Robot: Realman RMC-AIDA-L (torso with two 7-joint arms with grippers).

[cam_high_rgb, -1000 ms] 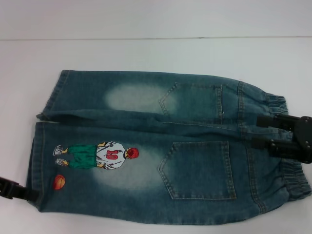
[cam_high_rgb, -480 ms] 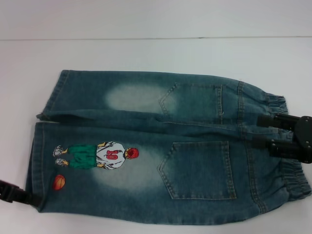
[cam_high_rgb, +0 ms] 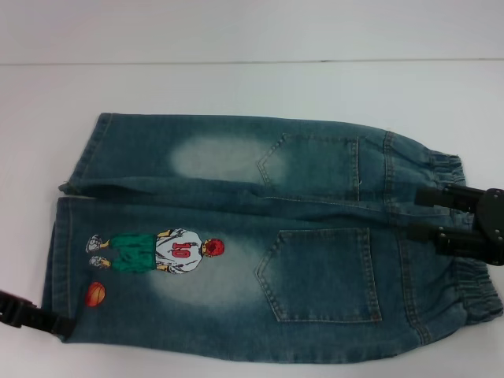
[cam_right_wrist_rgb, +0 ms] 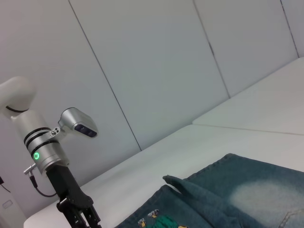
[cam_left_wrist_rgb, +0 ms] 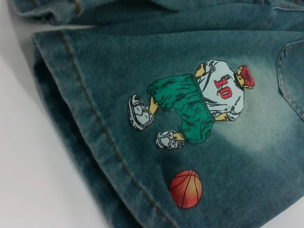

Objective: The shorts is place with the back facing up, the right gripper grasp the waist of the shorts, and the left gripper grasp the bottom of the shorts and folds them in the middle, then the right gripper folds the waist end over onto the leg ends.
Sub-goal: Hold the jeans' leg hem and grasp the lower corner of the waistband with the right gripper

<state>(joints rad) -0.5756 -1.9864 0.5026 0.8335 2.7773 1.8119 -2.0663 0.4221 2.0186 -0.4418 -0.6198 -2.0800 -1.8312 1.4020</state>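
Note:
The denim shorts [cam_high_rgb: 236, 236] lie flat with the back pockets up, the waist [cam_high_rgb: 465, 291] at the right and the leg ends [cam_high_rgb: 59, 260] at the left. My right gripper [cam_high_rgb: 415, 214] hovers over the middle of the waistband, open, with one finger on each side of the centre seam. My left gripper [cam_high_rgb: 47, 319] touches the near leg's hem at its front corner, just below the basketball print [cam_high_rgb: 95, 294]. The left wrist view shows that hem [cam_left_wrist_rgb: 85, 118] and the printed player [cam_left_wrist_rgb: 204, 99] up close. In the right wrist view the left gripper [cam_right_wrist_rgb: 80, 216] is seen far off.
The shorts rest on a white table [cam_high_rgb: 236, 87] that runs back to a pale wall [cam_high_rgb: 236, 27]. The near leg's edge lies close to the table's front. The left arm [cam_right_wrist_rgb: 42, 142] rises beyond the leg ends in the right wrist view.
My left gripper has opened partway at the corner of the near leg's hem. The right gripper has barely shifted. The shorts lie as before.

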